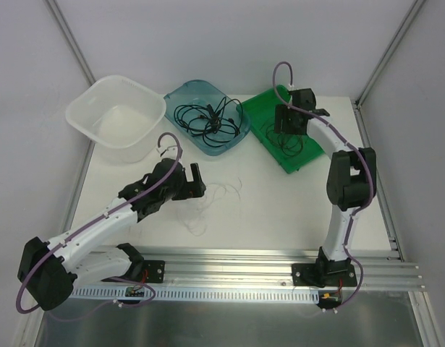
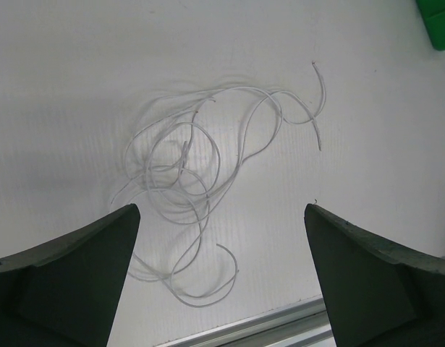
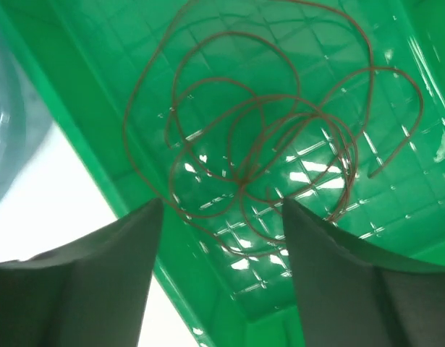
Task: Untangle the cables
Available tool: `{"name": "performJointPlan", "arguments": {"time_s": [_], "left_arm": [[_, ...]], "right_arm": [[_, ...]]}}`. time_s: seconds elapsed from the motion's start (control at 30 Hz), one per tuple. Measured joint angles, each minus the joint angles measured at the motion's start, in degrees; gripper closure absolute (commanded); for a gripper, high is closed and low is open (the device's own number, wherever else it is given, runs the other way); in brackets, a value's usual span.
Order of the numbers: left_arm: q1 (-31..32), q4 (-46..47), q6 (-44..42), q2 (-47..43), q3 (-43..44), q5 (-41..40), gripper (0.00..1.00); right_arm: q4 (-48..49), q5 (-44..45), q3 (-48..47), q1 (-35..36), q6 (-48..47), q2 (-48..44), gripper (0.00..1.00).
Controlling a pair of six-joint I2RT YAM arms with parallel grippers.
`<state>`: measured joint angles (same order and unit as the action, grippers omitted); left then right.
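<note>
A tangle of black cables [image 1: 208, 117] with small plugs lies in the blue tray [image 1: 180, 97], at 12 o'clock on the table [image 1: 280, 210]. A thin brown cable [image 3: 265, 137] lies in overlapping loops on the ribbed floor of the green tray [image 3: 85, 94], just beside the blue tray at 1 o'clock on the table. A third, white cable [image 2: 200, 181] lies loosely coiled on the bare tabletop near the middle, a little toward 7 o'clock. In the left wrist view its two free ends trail toward 1 o'clock.

The left gripper [image 2: 221, 210] hangs over the white cable with its jaws spread wide. Nothing is between them and they do not touch the cable. From above, this gripper [image 1: 189, 181] sits at 11 o'clock of the white coil.

The right gripper [image 3: 221, 206] hangs over the green tray with its jaws partly apart. The brown loops lie below the gap and the jaws are not clamped on them.

A white tub [image 1: 117, 116] stands at 10 o'clock on the table, just beside the blue tray.
</note>
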<state>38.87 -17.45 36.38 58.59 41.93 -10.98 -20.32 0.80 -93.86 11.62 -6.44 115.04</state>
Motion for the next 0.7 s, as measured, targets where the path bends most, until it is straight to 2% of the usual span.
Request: {"name": "performJointPlan", "arguments": {"time_s": [0.03, 0.13, 0.37, 0.57, 0.7], "left_arm": [[0.0, -0.1, 0.0, 0.3, 0.0, 0.0, 0.01], [0.0, -0.2, 0.0, 2.0, 0.0, 0.2, 0.01], [0.0, -0.8, -1.2, 7.7, 0.1, 3.5, 0.01], [1.3, -1.8, -2.7, 14.0, 2.0, 5.8, 0.01], [1.7, -2.6, -0.9, 17.3, 3.4, 3.7, 0.09]], "right_arm": [[-0.2, -0.6, 0.2, 0.0, 0.3, -0.3, 0.2], [0.5, -2.2, 3.6, 0.0, 1.4, -4.0, 0.16], [-1.5, -5.7, 15.5, 1.6, 5.4, -23.6, 0.12], [-1.9, -7.3, 27.6, 10.2, 8.0, -39.8, 0.02], [-3.1, -5.8, 36.4, 17.6, 10.0, -47.1, 0.0]]}}
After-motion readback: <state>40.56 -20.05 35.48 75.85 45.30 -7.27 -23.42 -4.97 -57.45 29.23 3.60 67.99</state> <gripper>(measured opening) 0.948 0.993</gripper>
